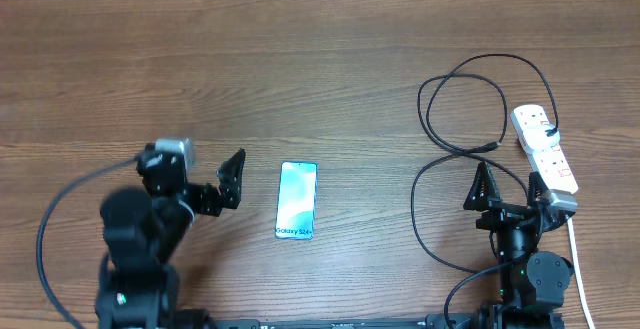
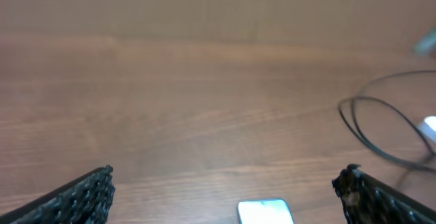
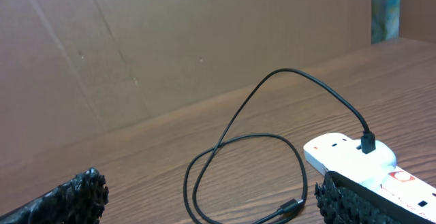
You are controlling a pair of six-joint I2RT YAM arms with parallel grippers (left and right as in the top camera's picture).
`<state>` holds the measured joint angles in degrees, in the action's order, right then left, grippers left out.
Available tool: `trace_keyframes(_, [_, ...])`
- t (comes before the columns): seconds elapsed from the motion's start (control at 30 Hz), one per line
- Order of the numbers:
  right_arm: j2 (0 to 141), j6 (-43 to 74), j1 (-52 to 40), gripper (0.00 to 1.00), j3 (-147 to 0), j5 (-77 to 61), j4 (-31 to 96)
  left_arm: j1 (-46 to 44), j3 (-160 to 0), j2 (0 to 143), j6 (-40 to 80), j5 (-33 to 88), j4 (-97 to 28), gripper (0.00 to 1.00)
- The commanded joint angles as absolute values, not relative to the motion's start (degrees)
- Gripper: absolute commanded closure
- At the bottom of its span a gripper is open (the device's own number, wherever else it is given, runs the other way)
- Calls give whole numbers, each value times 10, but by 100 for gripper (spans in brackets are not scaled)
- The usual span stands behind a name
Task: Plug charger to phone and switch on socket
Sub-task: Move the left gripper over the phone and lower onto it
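The phone (image 1: 297, 200) lies flat on the wooden table, screen lit; its top edge shows in the left wrist view (image 2: 266, 212). My left gripper (image 1: 205, 174) is open and empty just left of the phone, above the table (image 2: 228, 183). The black charger (image 1: 430, 109) lies in loose loops to the right, its free plug tip (image 1: 492, 146) beside the socket (image 1: 545, 149). The charger's other end is plugged into the socket's far end (image 3: 368, 142). My right gripper (image 1: 510, 191) is open and empty (image 3: 211, 190), near the loops (image 3: 245, 108) and tip (image 3: 294, 205), left of the socket (image 3: 340, 152).
The socket's white cord (image 1: 578, 259) runs down the right side towards the table's front edge. A brown cardboard wall (image 3: 170, 47) stands behind the table. The charger loop also shows at the right of the left wrist view (image 2: 368, 132).
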<state>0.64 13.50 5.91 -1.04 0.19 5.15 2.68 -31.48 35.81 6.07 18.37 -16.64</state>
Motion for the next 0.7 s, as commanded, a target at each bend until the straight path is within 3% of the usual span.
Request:
trace_keyframes(0.0, [2,132,57,0,-4,-1,48,17,-429,453,62,222,-225,0])
trace_keyframes(0.27, [2,132,57,0,-4,-1,48,-88,-639,627,61,93,-414,0])
trace_keyframes(0.43, [2,132,57,0,-4,-1,48,-176,-701,708,69,9,-465,0])
trace_keyframes(0.57, [2,132,57,0,-4,-1,48,-209,-703,748,69,9,-465,0])
trace_keyframes(0.67, [2,132,57,0,-4,-1,48,-214,-703,788,79,81,-466,0])
